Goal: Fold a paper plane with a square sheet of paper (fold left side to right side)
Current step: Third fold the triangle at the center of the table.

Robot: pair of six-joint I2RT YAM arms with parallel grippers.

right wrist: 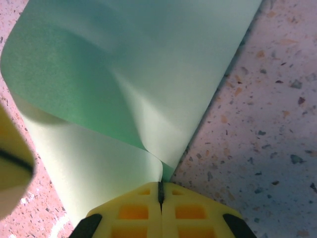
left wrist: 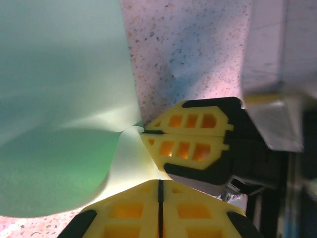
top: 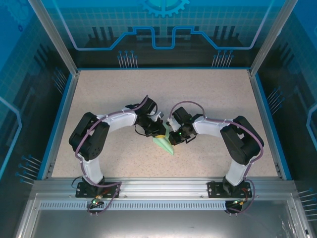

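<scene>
The left hand [left wrist: 159, 193] and right hand [right wrist: 160, 192], both closed tight, are close together, but only the right one is pinching the curled square sheet of paper [right wrist: 124, 74].

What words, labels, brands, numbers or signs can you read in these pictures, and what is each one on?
None can be read.
The sheet of paper is plain, the yellow fingers of the right gripper bear no marking, and the blue back panel shows only a gear and line drawings, no letters.
</scene>
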